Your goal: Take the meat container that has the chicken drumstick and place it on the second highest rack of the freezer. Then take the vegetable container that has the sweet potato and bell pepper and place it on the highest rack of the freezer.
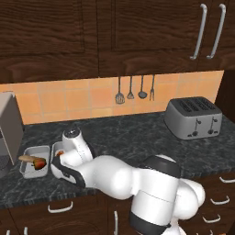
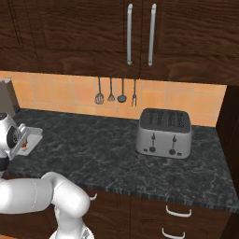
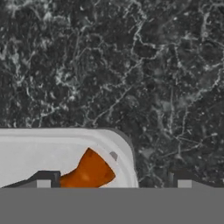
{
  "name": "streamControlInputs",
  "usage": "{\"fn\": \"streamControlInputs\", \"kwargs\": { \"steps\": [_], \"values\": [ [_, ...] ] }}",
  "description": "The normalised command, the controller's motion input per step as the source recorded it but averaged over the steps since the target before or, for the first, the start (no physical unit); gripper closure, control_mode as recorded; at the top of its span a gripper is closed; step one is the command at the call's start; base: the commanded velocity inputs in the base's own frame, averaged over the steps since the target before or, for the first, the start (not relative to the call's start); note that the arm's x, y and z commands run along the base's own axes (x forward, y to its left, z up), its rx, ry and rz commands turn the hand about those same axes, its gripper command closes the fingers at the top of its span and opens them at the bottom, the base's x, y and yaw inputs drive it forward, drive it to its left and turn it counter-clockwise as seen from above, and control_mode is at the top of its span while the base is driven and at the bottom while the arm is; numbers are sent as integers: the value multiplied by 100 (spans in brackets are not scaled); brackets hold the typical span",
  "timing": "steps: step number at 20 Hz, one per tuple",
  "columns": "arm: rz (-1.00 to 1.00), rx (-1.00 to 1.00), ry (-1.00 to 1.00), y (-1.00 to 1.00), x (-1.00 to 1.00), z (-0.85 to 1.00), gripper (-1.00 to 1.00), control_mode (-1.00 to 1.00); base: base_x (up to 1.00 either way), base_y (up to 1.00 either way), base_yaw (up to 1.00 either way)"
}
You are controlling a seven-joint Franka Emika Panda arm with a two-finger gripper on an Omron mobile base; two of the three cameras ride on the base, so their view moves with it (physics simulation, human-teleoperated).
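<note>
Stone-look surface, dark wood, brushed metal and smooth pale trays

The surface (image 1: 137, 137) is dark, white-veined, faintly glossy stone; the cabinets (image 1: 50, 32) are dark grained wood with satin metal handles (image 1: 198, 32). The toaster (image 1: 193, 118) looks like brushed grey metal. The 2 trays (image 1: 34, 161) are smooth, matt pale grey; the chicken drumstick (image 3: 89, 173) is glossy orange-brown.

Counter (image 1: 137, 137) middle is being left free up to toaster (image 1: 193, 117) at right end; left end is being crowded by two trays (image 1: 34, 161) beside freezer (image 1: 9, 131).
</note>
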Motion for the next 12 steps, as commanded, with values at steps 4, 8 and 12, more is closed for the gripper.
{"fn": "streamControlInputs", "kwargs": {
  "steps": [4,8,12],
  "values": [
    [0,4,0,0,-27,-21,-100,-100,0,0,0],
    [0,4,0,-4,-15,-1,-100,-100,0,0,0],
    [0,0,0,0,0,0,-100,-100,0,0,0]
  ]
}}
